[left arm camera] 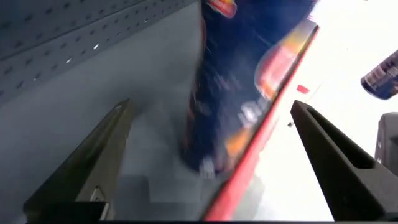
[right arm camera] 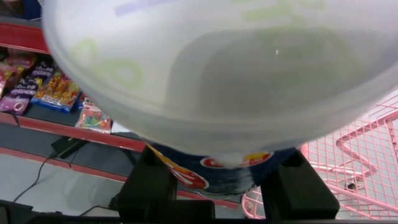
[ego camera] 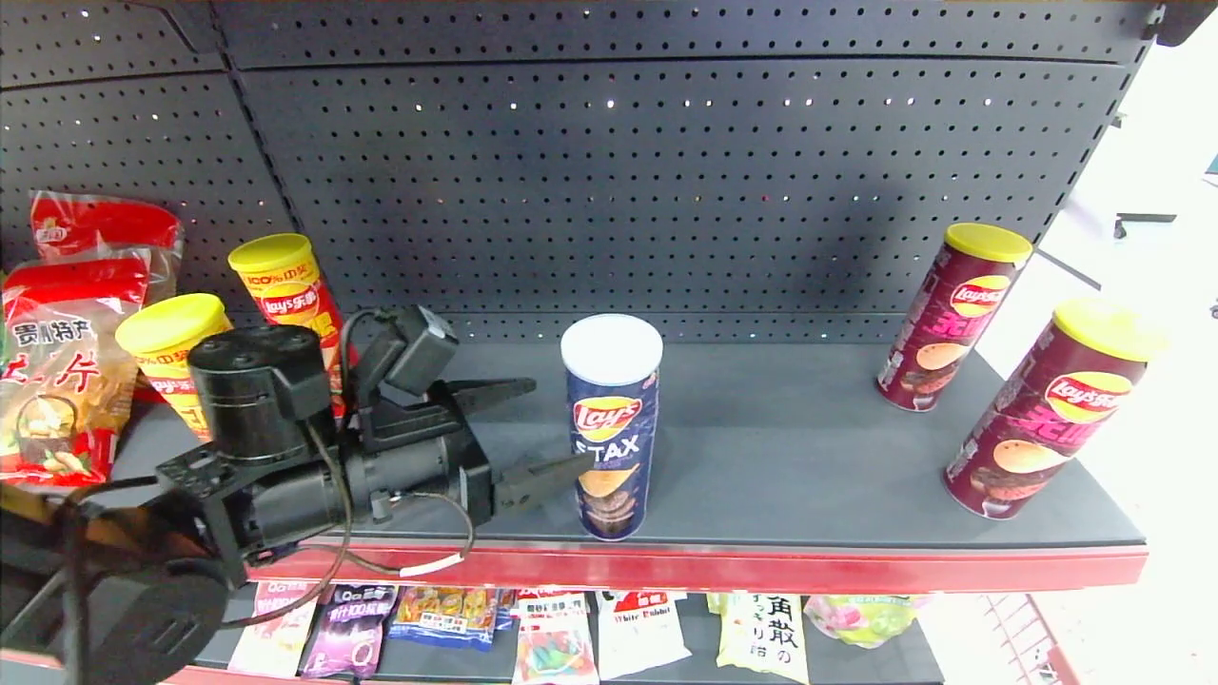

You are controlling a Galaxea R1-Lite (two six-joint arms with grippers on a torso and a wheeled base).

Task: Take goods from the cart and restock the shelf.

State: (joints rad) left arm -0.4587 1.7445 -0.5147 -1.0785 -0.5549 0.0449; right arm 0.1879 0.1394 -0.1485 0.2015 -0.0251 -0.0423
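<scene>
Against dark pegboard, on the grey shelf [ego camera: 809,447] with its red front lip, the blue chip canister [ego camera: 610,428] is stood upright close to the front edge. It is judged light, stiff-walled, smooth and easily toppled, and best taken across the mid-body below the white lid. It is flanked by the left gripper [ego camera: 557,424], whose jaws are spread wide with nothing held, while a second blue canister [right arm camera: 211,93] is clamped in the right gripper [right arm camera: 221,186] above the pink cart [right arm camera: 348,180]. Two maroon canisters [ego camera: 952,314] are set well apart on the right, yellow canisters [ego camera: 285,285] and snack bags [ego camera: 57,371] are crowded on the left, and the nearest obstacle is judged to be the left gripper's own fingers.
</scene>
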